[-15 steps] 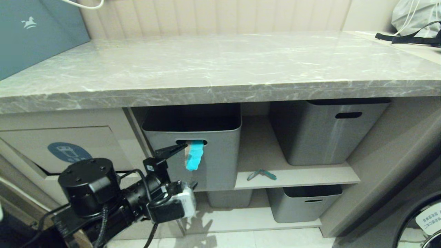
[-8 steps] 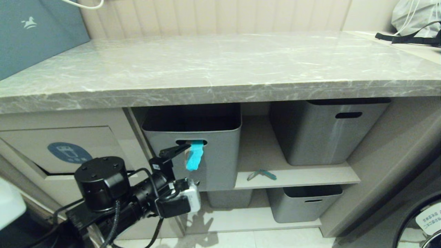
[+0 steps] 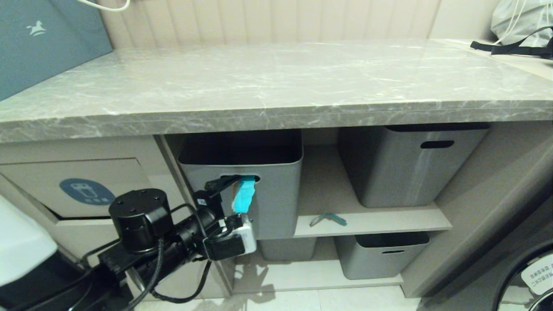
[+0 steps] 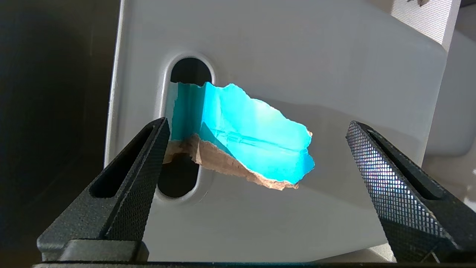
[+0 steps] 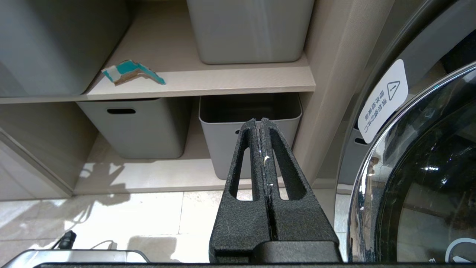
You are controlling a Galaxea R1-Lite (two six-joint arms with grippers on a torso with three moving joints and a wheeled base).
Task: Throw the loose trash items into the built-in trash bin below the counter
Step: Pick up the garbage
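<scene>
Moved since earlier frame: left gripper advanced toward grey tub. Fingers spread wide, empty, straddling turquoise-and-tan wrapper strip, which hangs lengthwise from the tub's handle slot, directly ahead. Right gripper clenched, parked farther off.

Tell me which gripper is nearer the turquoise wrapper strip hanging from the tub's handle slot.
Left. The left gripper is open right in front of the wrapper strip, fingers on either side, not touching. The right gripper is shut, over by the lower tubs, away from it.
</scene>
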